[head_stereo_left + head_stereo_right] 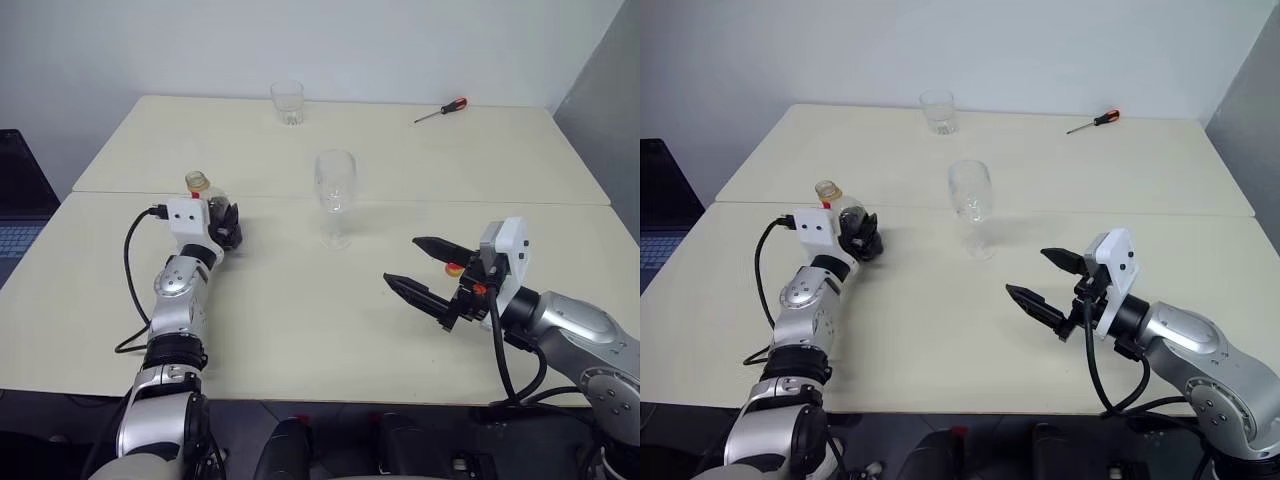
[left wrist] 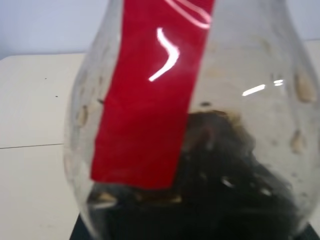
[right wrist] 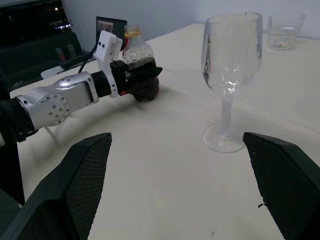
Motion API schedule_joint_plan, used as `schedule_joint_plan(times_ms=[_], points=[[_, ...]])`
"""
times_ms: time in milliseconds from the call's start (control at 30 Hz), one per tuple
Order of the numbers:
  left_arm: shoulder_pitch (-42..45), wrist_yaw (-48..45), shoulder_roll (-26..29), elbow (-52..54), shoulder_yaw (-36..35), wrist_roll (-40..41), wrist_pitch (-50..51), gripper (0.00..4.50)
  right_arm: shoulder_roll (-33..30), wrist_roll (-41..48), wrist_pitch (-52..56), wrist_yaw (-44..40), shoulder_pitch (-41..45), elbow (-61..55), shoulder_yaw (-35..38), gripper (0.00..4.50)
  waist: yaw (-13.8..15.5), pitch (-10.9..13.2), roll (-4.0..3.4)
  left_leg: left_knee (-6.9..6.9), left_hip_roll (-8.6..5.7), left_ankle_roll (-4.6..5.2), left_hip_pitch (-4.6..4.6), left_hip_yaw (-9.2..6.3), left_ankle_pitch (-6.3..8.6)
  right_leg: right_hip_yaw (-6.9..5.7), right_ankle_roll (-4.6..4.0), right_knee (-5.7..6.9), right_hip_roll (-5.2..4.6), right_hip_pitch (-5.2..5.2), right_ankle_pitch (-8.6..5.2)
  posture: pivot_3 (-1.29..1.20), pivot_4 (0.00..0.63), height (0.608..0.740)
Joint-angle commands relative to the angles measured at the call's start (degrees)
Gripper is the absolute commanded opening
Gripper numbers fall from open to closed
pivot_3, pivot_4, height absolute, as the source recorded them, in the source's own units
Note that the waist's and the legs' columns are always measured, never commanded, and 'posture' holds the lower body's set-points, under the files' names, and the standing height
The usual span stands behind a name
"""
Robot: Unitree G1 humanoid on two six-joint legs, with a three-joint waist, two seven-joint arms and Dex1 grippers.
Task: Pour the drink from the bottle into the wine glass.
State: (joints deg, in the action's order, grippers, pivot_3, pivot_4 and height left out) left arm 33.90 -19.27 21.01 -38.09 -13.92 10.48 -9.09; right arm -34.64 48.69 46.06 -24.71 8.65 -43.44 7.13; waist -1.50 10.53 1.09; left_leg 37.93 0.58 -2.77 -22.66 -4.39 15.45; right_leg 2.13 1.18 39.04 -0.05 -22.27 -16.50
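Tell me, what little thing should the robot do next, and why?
Probably lift the bottle off the table. The left gripper is shut on it, yet it stands upright, cap off, apart from the empty wine glass. The open right gripper hovers free.

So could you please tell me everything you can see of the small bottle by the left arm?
The small rounded clear plastic bottle stands upright on the cream table, left of the clear stemmed wine glass. It has a yellow ring below its open mouth, a red label, and dark, almost black drink filling its lower part. The left end effector is shut on its body.
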Motion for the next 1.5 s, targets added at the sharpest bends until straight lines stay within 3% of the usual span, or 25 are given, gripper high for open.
schedule_joint_plan(times_ms=[33, 200, 433, 867, 967, 1500], points=[[0.93, -0.70, 1.26, 1.87, -0.18, 0.02, -1.46, 1.50, -0.16, 0.39, -0.93, 0.14, 1.17, -0.62, 0.45, 4.50, 0.00, 0.00, 0.00, 0.00, 0.00, 0.00, 0.00, 0.00, 0.00, 0.00, 0.00, 0.00, 0.00, 0.00, 0.00, 0.00, 0.150, 0.740], [2.02, -3.45, 4.69, 4.71, 1.99, -1.90, 1.87, 1.40, -0.39, 0.07, -1.05, -0.86, 3.79, 0.88, -0.08, 4.50, -0.05, 0.01, 0.02, 0.01, 0.00, 0.00, -0.01, 0.00, 0.00, 0.00, 0.00, 0.01, 0.00, -0.01, 0.00, 0.00, 0.150, 0.740], [12.26, -11.30, 8.71, 2.31, 6.81, -3.84, 4.61, 1.40, 0.69, -1.17, -1.04, -1.42, 11.32, 5.52, -3.42, 4.50, 0.32, 0.03, 0.04, 0.07, -0.04, 0.01, -0.16, -0.11, -0.01, -0.18, 0.00, 0.00, 0.03, -0.07, 0.00, 0.00, 0.150, 0.740], [31.24, -25.35, 11.12, -19.04, 16.81, -13.36, -12.85, 1.40, 7.18, -9.30, -5.46, -3.18, 24.32, 17.95, -9.20, 4.50, -0.41, 0.03, 0.05, 0.02, -0.19, 0.01, -0.33, 0.26, -0.01, -0.03, -0.01, 0.26, 0.16, -0.60, 0.01, 0.00, 0.150, 0.740], [34.53, -26.05, 11.72, -22.87, 17.99, -15.49, -15.95, 1.40, 7.95, -11.55, -6.68, -3.77, 25.77, 19.71, -9.54, 4.50, -0.38, 0.03, 0.05, 0.06, -0.16, 0.01, -0.60, 0.33, -0.02, 0.05, -0.01, 0.51, 0.15, -1.03, 0.01, 0.00, 0.150, 0.740], [44.11, -15.93, 15.97, -33.26, 27.16, -31.92, -29.73, 1.40, 11.78, -17.03, -10.34, -4.50, 25.45, 21.14, -10.12, 4.50, -0.36, 0.04, 0.05, 0.13, -0.15, 0.03, -0.64, 0.38, -0.03, 0.09, -0.01, 0.63, 0.11, -1.09, 0.01, 0.00, 0.150, 0.740]])
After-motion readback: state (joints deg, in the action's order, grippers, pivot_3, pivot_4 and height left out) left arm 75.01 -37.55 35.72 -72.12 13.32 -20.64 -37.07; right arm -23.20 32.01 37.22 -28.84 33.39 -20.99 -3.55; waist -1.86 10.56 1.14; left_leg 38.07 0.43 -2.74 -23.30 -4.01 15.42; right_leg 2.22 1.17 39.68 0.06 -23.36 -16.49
